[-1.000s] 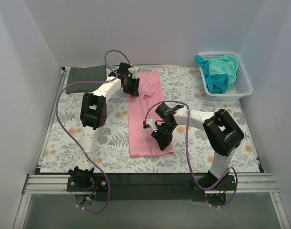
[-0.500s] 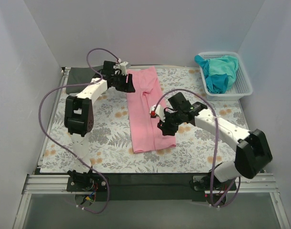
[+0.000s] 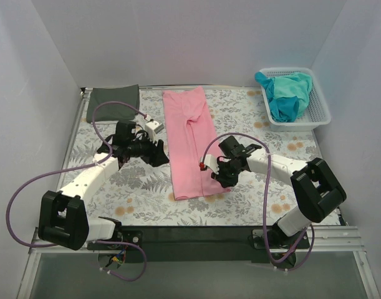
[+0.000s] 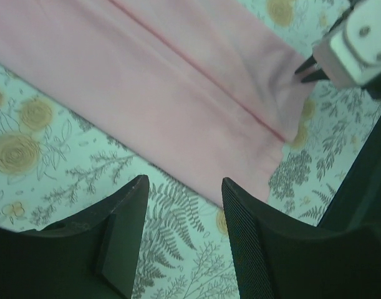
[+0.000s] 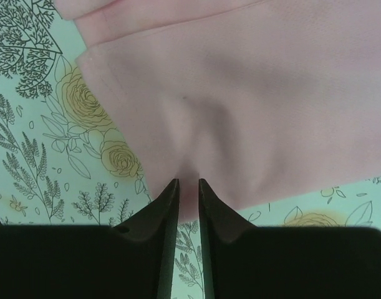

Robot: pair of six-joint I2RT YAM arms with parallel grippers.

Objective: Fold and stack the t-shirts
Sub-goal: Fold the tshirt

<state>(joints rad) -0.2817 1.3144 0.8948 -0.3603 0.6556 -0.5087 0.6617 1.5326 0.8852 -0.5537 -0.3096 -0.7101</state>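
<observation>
The light pink t-shirt (image 3: pixel 190 143) lies as a long narrow strip down the middle of the tablecloth. It also shows in the left wrist view (image 4: pixel 178 93) and the right wrist view (image 5: pixel 259 93). My right gripper (image 3: pixel 216 175) is shut on the shirt's right edge near its near end, and the cloth puckers between the jaws (image 5: pixel 188 184). My left gripper (image 3: pixel 158 152) is open and empty over the tablecloth, just left of the shirt (image 4: pixel 185 187). The dark charcoal grey t-shirt (image 3: pixel 112 101) lies folded at the back left. The teal t-shirt (image 3: pixel 287 94) is bunched in the basket.
A white mesh basket (image 3: pixel 320 111) stands at the back right corner. The floral tablecloth (image 3: pixel 271 193) covers the table. White walls close in the left, right and back sides. The right gripper's white body (image 4: pixel 352 43) shows in the left wrist view.
My left arm has swung from the shirt's far end back to its left side, with the gripper now open. The shirt's far end now lies flat. My right gripper has stayed at the shirt's right edge.
</observation>
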